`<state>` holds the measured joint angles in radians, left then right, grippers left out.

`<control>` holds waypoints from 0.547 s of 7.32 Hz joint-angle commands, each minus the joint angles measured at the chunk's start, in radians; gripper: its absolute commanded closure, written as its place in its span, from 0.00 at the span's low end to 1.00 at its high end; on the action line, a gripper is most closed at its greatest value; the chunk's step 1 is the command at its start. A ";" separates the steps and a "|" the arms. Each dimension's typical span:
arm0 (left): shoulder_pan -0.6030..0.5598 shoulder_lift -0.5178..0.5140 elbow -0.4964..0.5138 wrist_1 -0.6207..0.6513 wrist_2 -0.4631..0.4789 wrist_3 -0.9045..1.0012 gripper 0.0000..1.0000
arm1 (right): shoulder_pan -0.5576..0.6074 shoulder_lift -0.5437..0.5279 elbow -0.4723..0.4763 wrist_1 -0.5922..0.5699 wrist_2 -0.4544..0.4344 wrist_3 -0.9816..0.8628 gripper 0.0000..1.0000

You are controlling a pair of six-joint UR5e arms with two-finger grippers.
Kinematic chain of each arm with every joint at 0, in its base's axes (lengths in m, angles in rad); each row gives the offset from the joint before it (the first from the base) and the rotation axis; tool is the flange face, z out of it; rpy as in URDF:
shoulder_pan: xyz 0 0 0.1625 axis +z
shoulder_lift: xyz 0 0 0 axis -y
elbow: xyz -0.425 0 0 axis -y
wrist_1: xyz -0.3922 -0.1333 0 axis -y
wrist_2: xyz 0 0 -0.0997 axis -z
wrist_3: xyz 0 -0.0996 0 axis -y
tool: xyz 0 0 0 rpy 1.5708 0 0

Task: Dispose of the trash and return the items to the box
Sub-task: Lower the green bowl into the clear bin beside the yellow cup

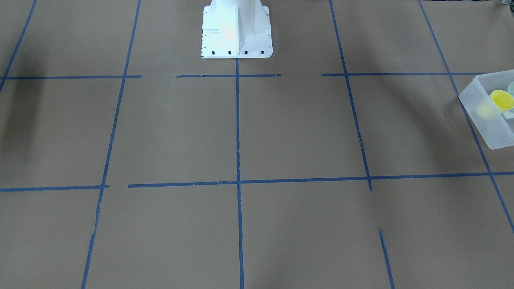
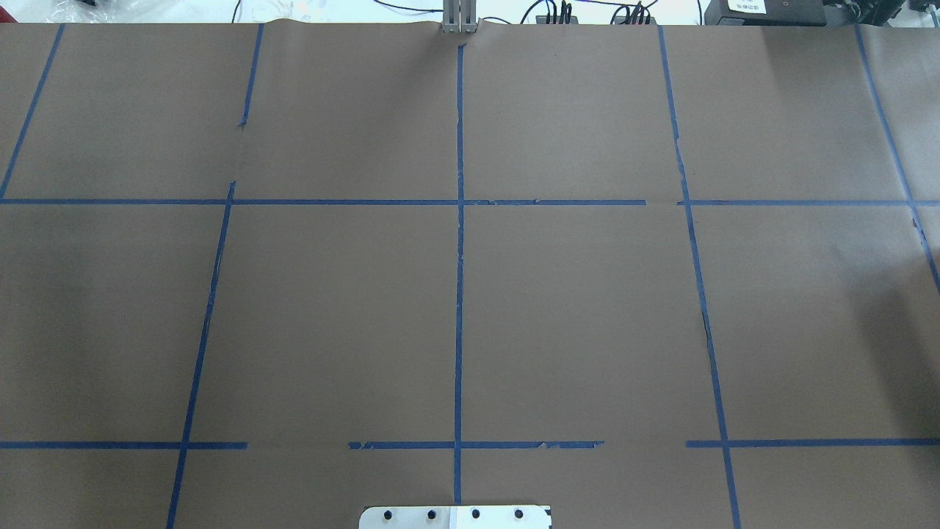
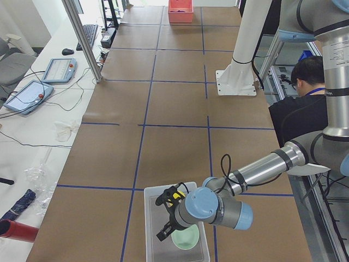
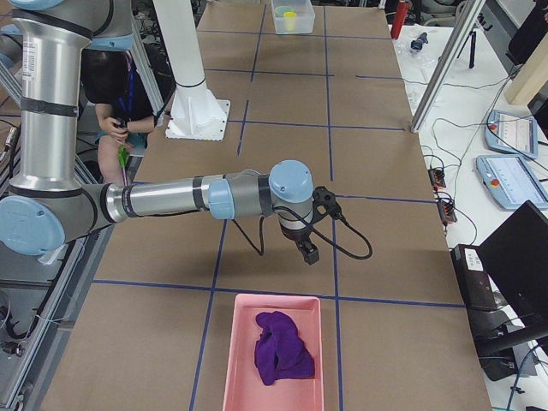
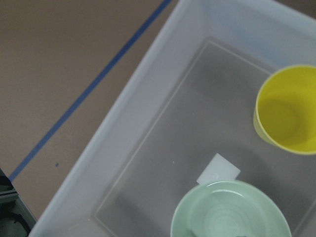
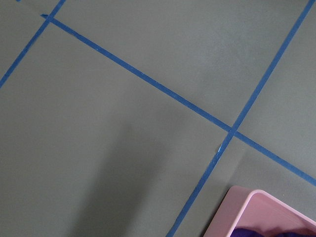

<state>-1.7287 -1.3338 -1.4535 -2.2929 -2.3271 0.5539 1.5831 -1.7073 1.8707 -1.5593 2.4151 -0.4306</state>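
Note:
The frosted-white box (image 5: 128, 113) holds the yellow cup (image 5: 289, 111) and the mint-green bowl (image 5: 232, 210), both upright on its floor and apart. The front-facing view shows the box (image 1: 482, 116) at its right edge, with the cup (image 1: 502, 100) inside. My left gripper (image 3: 162, 217) hangs over the box (image 3: 150, 229), above the bowl (image 3: 185, 237). I cannot tell whether it is open or shut. My right gripper (image 4: 308, 253) hovers over bare table, short of a pink tray (image 4: 235, 360). I cannot tell its state either.
A purple cloth (image 4: 281, 347) lies in the pink tray, whose corner shows in the right wrist view (image 6: 256, 212). The white robot base (image 1: 236, 32) stands at the table's robot side. A white label (image 5: 218, 169) lies on the box floor. An operator (image 3: 305, 93) sits beside the table.

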 commanded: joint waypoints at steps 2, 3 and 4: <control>0.179 -0.014 -0.203 0.018 0.066 -0.547 0.00 | -0.009 0.000 0.001 -0.004 -0.004 0.102 0.02; 0.196 -0.028 -0.229 0.068 0.060 -0.592 0.00 | -0.009 0.000 0.001 -0.001 -0.013 0.230 0.03; 0.215 -0.047 -0.252 0.114 0.029 -0.601 0.00 | -0.009 -0.001 0.004 0.002 -0.016 0.357 0.04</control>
<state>-1.5479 -1.3602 -1.6685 -2.2323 -2.2767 0.0035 1.5747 -1.7077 1.8725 -1.5602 2.4052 -0.2234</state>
